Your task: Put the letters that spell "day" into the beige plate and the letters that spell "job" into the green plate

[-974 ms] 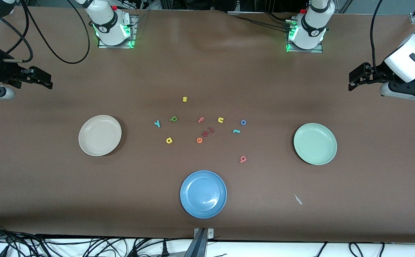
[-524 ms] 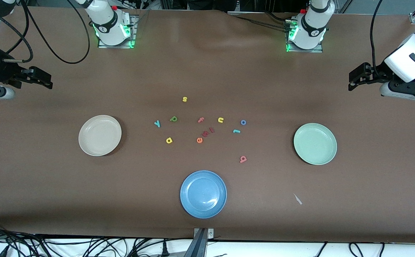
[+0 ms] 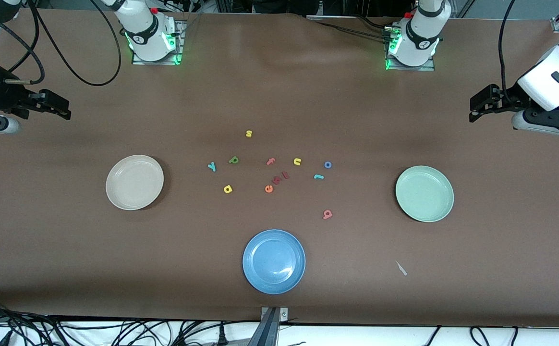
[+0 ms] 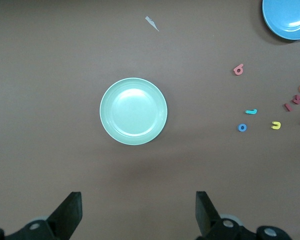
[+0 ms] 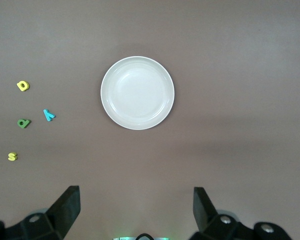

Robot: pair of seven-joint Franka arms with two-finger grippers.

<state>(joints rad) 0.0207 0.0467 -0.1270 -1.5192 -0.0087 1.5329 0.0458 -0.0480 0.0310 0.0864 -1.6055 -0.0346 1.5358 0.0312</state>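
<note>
blue plate cut by left wrist view's edge, dark red letters unreadable

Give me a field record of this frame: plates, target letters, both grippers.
beige plate: empty, toward right arm's end
green plate: empty, toward left arm's end
day letters: d, a, y, all on table
job letters: j, o, b, all on table
left gripper: fingers open, waiting above table edge
right gripper: fingers open, waiting

beige plate empty; green plate empty; letters between
</note>
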